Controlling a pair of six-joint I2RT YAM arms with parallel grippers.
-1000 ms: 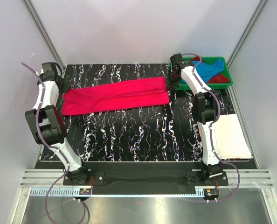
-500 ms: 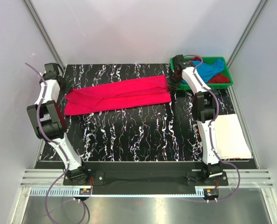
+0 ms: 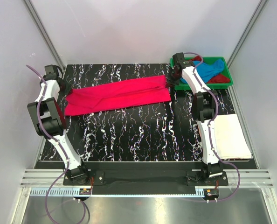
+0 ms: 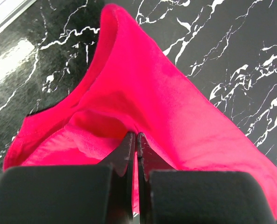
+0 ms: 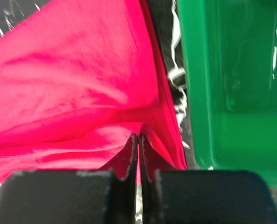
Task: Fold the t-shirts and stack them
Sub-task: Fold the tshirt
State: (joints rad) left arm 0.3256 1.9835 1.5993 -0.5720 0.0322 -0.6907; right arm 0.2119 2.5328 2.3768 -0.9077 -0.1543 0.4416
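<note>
- Overhead, hot pink t-shirt [image 3: 117, 95] lies stretched as a long band across black marbled table [image 3: 129, 135].
- Left gripper [image 4: 136, 140] pinches its 9 o'clock end.
- Right gripper [image 5: 138, 140] pinches its 3 o'clock end, beside green tray [image 5: 213, 93].

Lab cell: white panels [image 3: 143, 28], aluminium rails [image 3: 45, 178]

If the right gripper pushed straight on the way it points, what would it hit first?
Likely the hot pink t-shirt, whose edge the right gripper pinches; the green tray sits off to one side.
</note>
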